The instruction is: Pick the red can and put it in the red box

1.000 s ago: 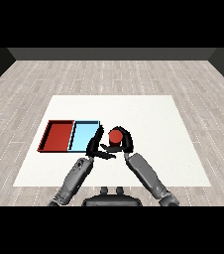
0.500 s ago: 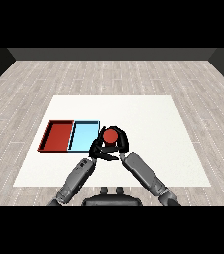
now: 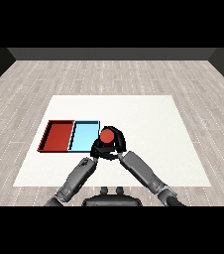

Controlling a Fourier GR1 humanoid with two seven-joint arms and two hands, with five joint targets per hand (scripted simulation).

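My right hand point(image 3: 117, 143) curls round the red can point(image 3: 106, 135), holding it upright just off the right edge of the light blue tray point(image 3: 83, 135). The can's red top shows; its body is mostly hidden by the fingers. To the left of the blue tray lies the red tray point(image 3: 57, 136), with nothing in it. My left hand point(image 3: 96, 149) sits low, just left of the can and against the right hand, near the blue tray's front right corner; its fingers are hidden among the right hand's.
The two trays lie side by side on the left half of the white table point(image 3: 153, 124). Open table surface stretches to the right and behind the trays. The table's front edge runs close below my forearms.
My right hand has carried the red can leftward, from right of the blue tray to its right edge. The left hand has stayed near the tray's front corner.
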